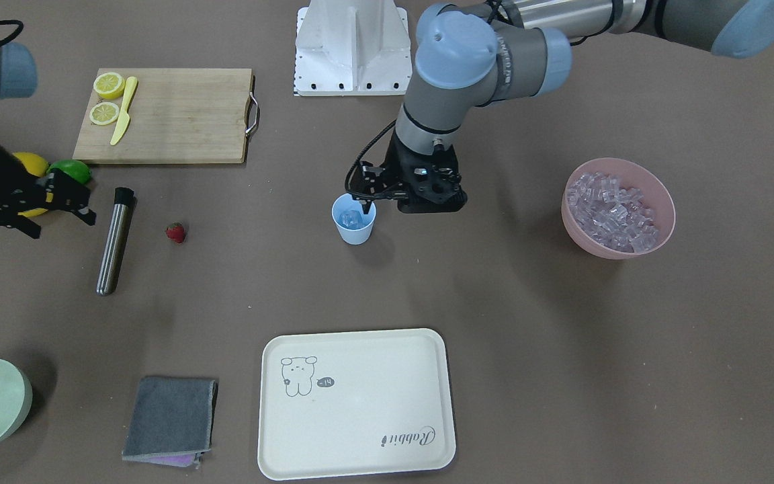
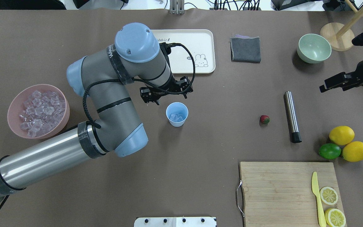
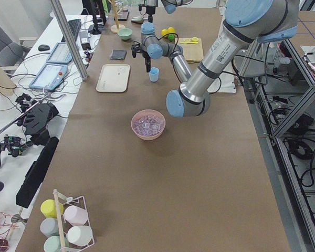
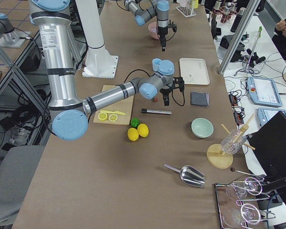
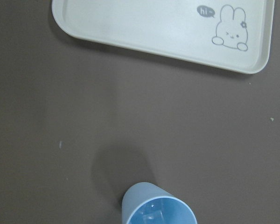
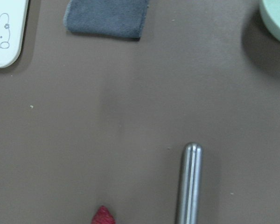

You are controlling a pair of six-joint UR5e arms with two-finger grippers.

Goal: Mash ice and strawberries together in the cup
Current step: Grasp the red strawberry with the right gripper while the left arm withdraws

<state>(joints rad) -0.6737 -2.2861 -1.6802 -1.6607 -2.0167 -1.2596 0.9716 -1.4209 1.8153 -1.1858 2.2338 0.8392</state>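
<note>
Left arm (image 2: 115, 104) outstretched, right fingers (image 1: 84, 216) spread

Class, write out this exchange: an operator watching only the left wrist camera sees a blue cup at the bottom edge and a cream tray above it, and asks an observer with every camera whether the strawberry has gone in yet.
Operator: Is the strawberry in the cup yet?
Observer: No. The strawberry lies on the table, well apart from the cup.
Operator: What is nearest to it?
Observer: A metal rod, lying flat on the side away from the cup.
Operator: Where is the spare ice?
Observer: A pink bowl full of ice cubes stands on the left arm's side of the cup.
</note>
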